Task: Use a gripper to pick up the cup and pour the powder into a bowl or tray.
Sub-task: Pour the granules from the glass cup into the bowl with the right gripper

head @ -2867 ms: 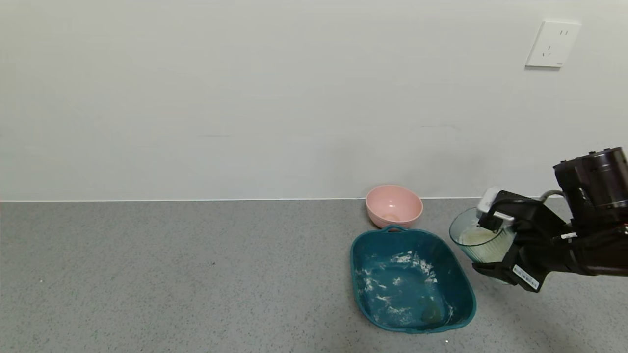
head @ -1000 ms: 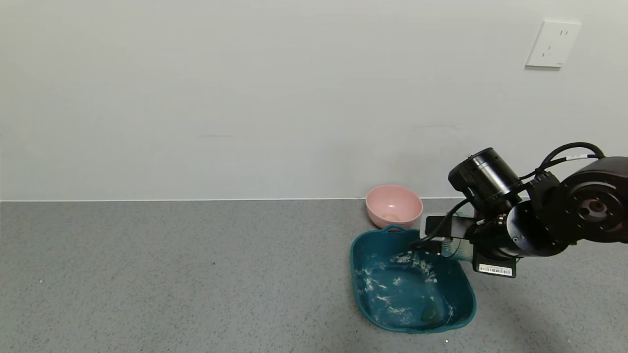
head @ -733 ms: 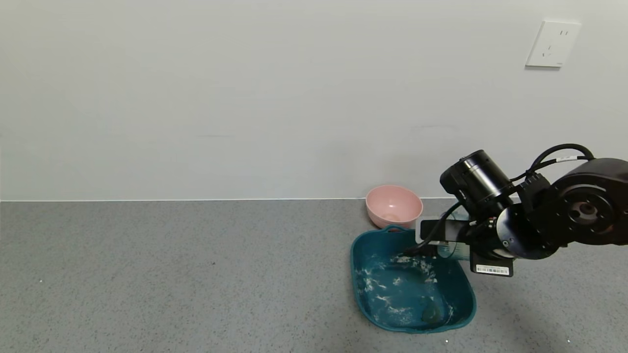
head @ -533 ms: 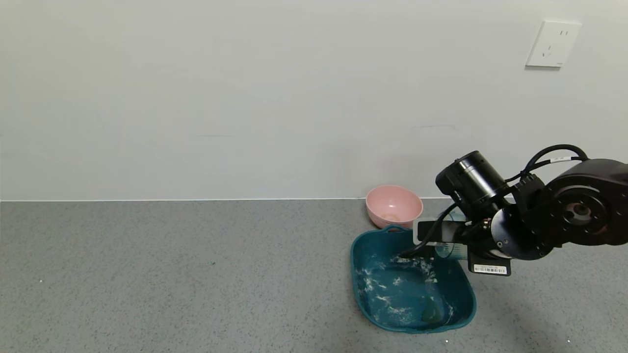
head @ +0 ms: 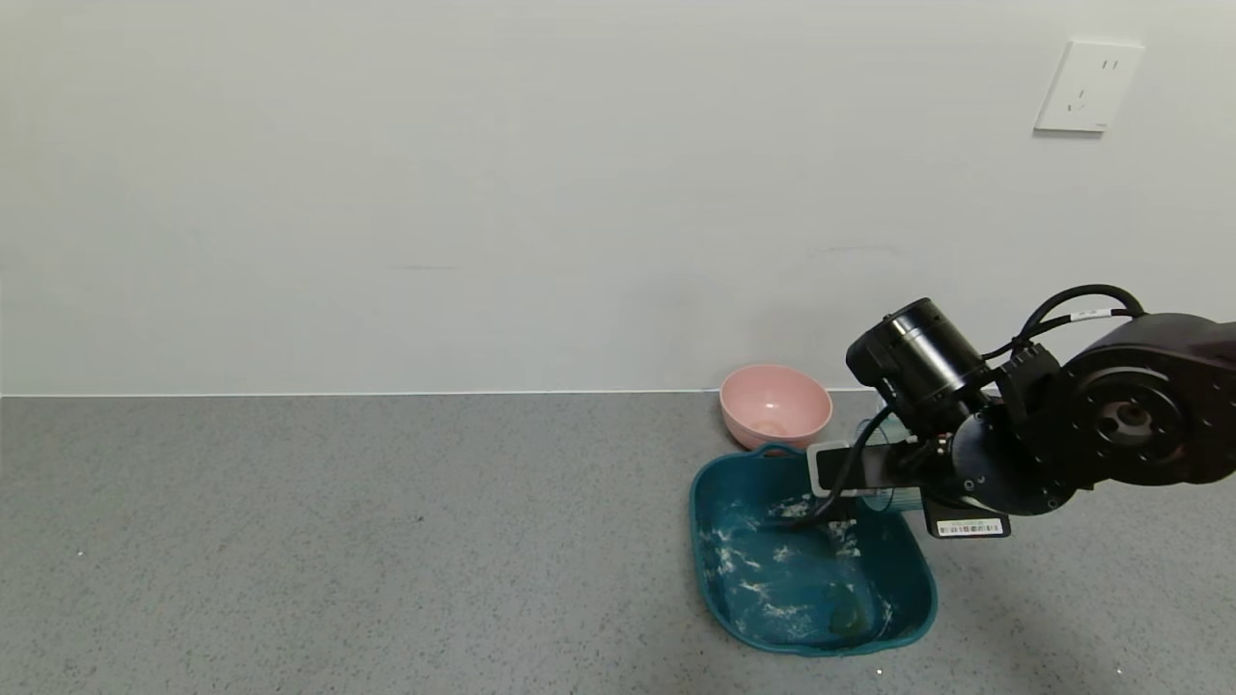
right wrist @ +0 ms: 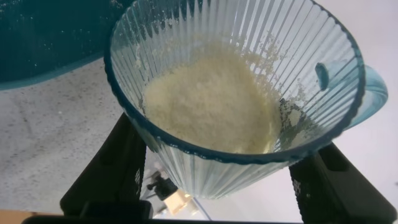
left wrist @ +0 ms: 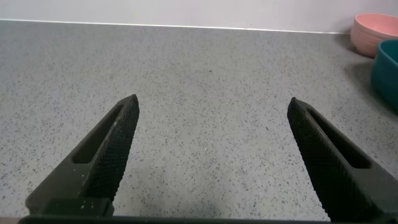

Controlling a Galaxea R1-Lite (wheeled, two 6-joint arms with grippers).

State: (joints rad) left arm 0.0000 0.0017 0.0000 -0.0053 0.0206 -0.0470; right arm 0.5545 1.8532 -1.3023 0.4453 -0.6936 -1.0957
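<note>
Right wrist view shows the right gripper (right wrist: 217,186) with its black fingers (right wrist: 109,171) closed around the ribbed, pale blue-green transparent plastic cup (right wrist: 249,81), tilted, with clumpy white powder (right wrist: 211,106) heaped against its lower wall. Head view places it over the far right rim of the dark teal rounded-rectangular plastic tray (head: 908,589), which stands on the speckled grey counter (head: 338,541) beside a smooth pink round bowl (head: 775,403). Left gripper (left wrist: 211,155) hovers above bare counter, textured fingers spread wide, holding nothing.

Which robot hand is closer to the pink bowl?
The right hand. It holds the cup over the tray, just beside the pink bowl. The left hand hangs open far off over the counter.
</note>
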